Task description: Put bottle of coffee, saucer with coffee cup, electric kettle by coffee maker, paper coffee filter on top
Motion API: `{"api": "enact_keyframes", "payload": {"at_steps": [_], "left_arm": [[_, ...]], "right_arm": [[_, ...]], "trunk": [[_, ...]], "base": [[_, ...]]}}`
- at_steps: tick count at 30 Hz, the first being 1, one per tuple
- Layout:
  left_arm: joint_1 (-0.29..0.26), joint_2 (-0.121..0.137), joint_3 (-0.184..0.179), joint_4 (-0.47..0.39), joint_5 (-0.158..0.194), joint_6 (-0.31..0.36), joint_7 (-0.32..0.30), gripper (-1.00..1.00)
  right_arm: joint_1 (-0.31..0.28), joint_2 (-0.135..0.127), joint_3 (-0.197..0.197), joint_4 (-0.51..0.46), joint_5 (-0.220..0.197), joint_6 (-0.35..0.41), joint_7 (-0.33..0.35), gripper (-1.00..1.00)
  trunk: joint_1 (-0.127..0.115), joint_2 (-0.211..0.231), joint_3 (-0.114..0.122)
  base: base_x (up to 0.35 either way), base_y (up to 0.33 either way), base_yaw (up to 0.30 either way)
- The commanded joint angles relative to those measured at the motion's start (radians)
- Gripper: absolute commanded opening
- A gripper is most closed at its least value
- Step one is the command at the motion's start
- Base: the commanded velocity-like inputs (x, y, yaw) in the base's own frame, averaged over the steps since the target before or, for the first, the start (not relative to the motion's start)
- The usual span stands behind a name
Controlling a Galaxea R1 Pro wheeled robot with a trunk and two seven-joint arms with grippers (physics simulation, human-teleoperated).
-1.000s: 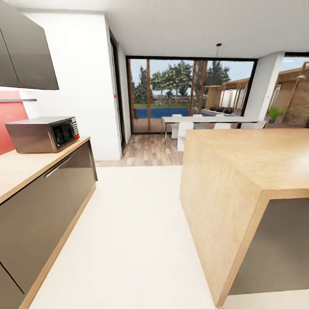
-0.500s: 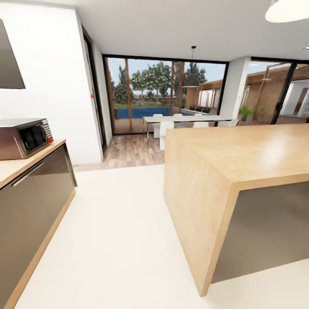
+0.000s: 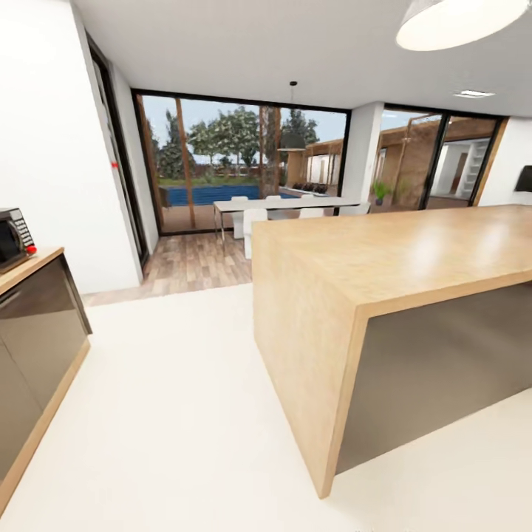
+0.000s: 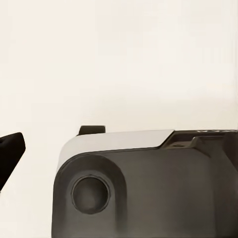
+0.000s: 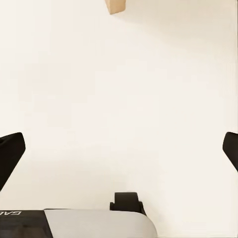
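Note:
The end of the kitchen countertop (image 3: 33, 264), light wood over dark grey fronts, sits at the left edge of the head view. The coffee maker, bottle of coffee, paper coffee filter, saucer, coffee cup, electric kettle and kitchen shelf are out of view. My right gripper (image 5: 119, 148) hangs open over the pale floor, its dark fingertips (image 5: 11, 148) at both edges of the right wrist view. In the left wrist view one dark fingertip (image 4: 11, 148) of the left gripper stands far out to the side, above my grey base (image 4: 139, 183), and nothing is held.
A microwave (image 3: 11, 238) sits on the left countertop. A large wood-topped island (image 3: 384, 258) with a dark grey side takes up the right half. Cream floor (image 3: 170, 399) runs between them toward glass doors (image 3: 222, 162) and a white dining table (image 3: 288, 205).
The whole head view has swung to the right. The microwave and left countertop have slid to the frame's left edge and the island has come nearer the centre. A ceiling lamp now shows.

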Motion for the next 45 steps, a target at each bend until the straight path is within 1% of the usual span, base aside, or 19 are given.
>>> {"api": "enact_keyframes", "payload": {"at_steps": [1,45], "left_arm": [[0.000,0.000,0.000,0.000,0.000,-0.003,0.000,1.00],[0.000,0.001,0.000,0.000,0.000,-0.003,0.000,1.00]], "right_arm": [[0.000,0.000,-0.001,-0.001,-0.001,-0.001,0.000,1.00],[0.000,0.002,-0.001,-0.001,-0.001,-0.001,0.000,1.00]], "trunk": [[0.000,0.000,-0.001],[0.000,0.000,-0.001]], "base": [[0.000,0.000,-0.291],[0.000,0.000,-0.291]]}}
